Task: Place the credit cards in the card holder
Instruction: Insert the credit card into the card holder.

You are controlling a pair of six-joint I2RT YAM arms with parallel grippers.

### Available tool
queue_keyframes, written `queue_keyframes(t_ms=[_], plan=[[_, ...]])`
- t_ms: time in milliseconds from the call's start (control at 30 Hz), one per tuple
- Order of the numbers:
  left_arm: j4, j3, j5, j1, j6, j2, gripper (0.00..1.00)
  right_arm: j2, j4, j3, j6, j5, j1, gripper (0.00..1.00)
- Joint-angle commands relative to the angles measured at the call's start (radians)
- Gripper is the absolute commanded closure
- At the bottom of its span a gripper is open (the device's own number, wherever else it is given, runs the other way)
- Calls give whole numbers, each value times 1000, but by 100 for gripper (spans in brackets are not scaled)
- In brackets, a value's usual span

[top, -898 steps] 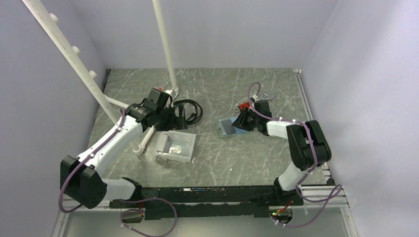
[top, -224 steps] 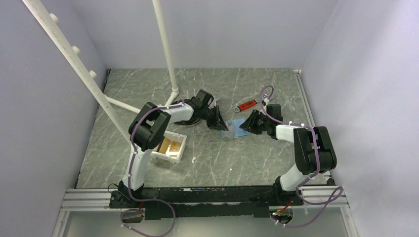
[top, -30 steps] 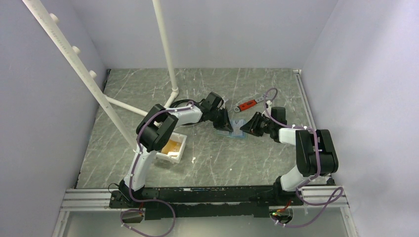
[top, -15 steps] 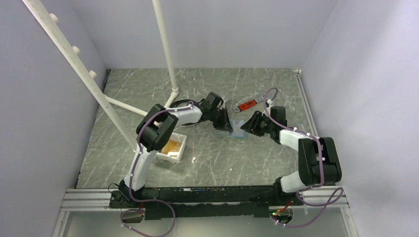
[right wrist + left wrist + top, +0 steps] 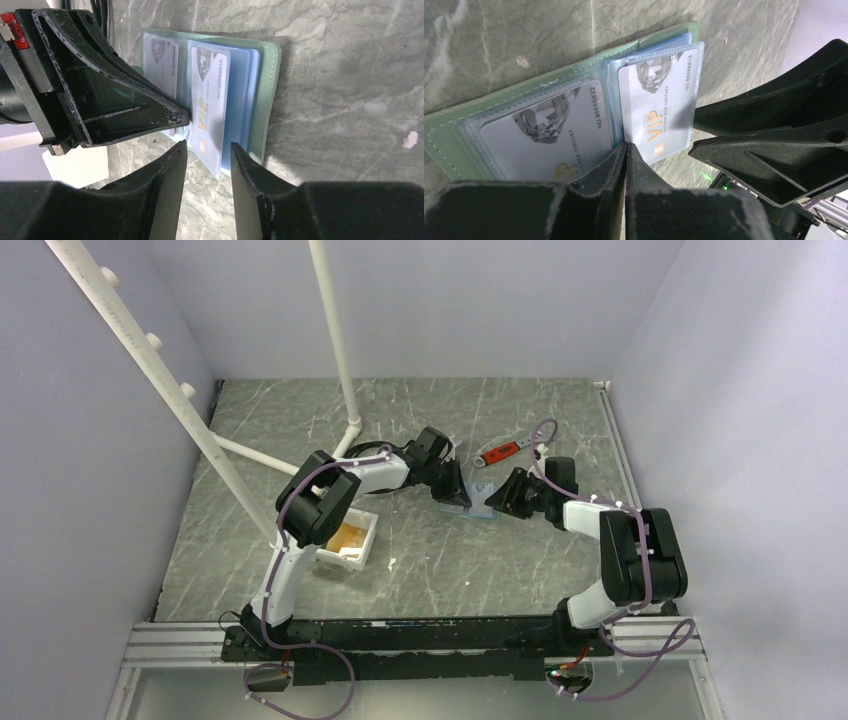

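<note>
Lying open on the worktop [image 5: 524, 30], the card holder [image 5: 549, 80] carries two credit cards [image 5: 659, 105] in soft, slippery sleeves [image 5: 611, 107]. Left end effector [image 5: 625, 150] closed at the fold, possibly pinning a sleeve; right end effector [image 5: 208, 147] narrowly parted, empty. Cards stiff, light: pinch a short edge.

The card holder [image 5: 479, 508] is being shown lying open near the middle of the bench, its light-blue pockets turned up. It is being flanked by the left gripper [image 5: 455, 492] on one side and the right gripper [image 5: 498, 500] on the other, both lowered close to it. It is being touched by the left gripper. Gold credit cards [image 5: 346, 536] are being held in a white tray [image 5: 366, 547] toward the left edge. A red-handled wrench [image 5: 500, 451] is being left beyond the holder, toward the far edge.
</note>
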Motion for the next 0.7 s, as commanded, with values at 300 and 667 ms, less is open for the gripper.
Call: queue_keyframes(t_ms=[300, 667], plan=[[-15, 6, 2, 3, 13, -42, 79, 19, 139, 34, 33, -110, 27, 65], [-93, -158, 13, 48, 39, -369, 45, 81, 134, 124, 60, -129, 105, 59]])
